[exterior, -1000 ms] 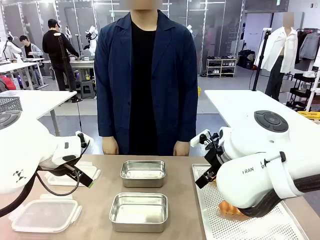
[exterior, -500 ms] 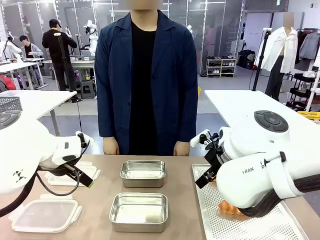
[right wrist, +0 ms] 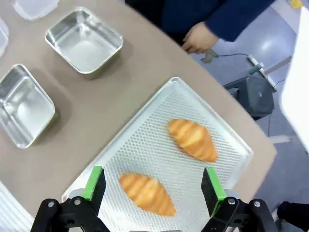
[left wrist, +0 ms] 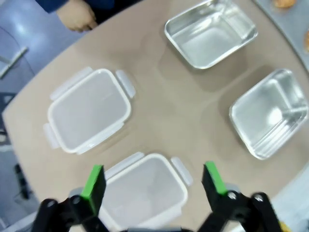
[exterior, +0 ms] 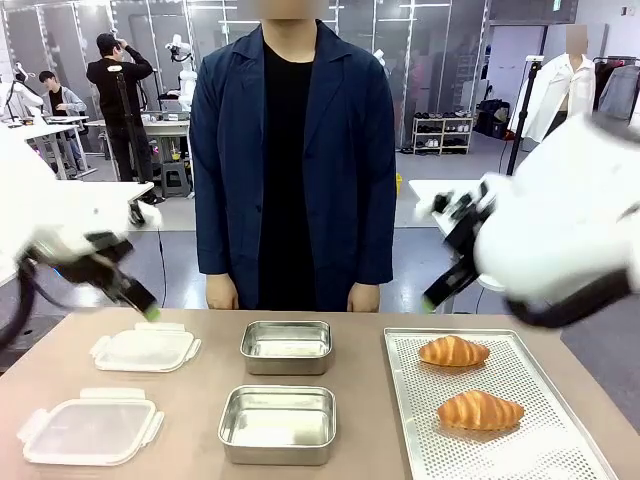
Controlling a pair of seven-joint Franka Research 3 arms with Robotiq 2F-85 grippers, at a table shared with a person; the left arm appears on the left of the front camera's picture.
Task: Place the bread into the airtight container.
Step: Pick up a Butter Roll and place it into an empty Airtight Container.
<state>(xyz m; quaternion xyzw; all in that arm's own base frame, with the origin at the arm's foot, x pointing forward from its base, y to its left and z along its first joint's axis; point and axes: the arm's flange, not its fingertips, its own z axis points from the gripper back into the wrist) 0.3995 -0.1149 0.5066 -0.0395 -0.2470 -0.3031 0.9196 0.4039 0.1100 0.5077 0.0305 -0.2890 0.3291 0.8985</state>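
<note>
Two croissants lie on the perforated tray [exterior: 560, 455] at the right: one farther back [exterior: 453, 351] [right wrist: 192, 139], one nearer [exterior: 480, 410] [right wrist: 147, 193]. A clear plastic lid lies at the near left, with another flat lid [exterior: 145, 347] [left wrist: 89, 108] behind it. My left gripper [exterior: 145, 305] [left wrist: 153, 176] hangs open high above the two lids, nothing between its fingers. My right gripper [exterior: 438, 292] [right wrist: 153, 175] is open too, well above the tray's far edge and looking down on both croissants.
Two steel containers stand mid-table, one far [exterior: 286, 345] [left wrist: 210, 34] [right wrist: 84, 41] and one near [exterior: 277, 422] [left wrist: 270, 113] [right wrist: 24, 106]. A person in a dark jacket stands at the far edge, hands [exterior: 221, 291] hanging near the table.
Both arms have lifted from low over the table to well above it and are blurred by motion. The right arm no longer covers the tray, so both croissants now show.
</note>
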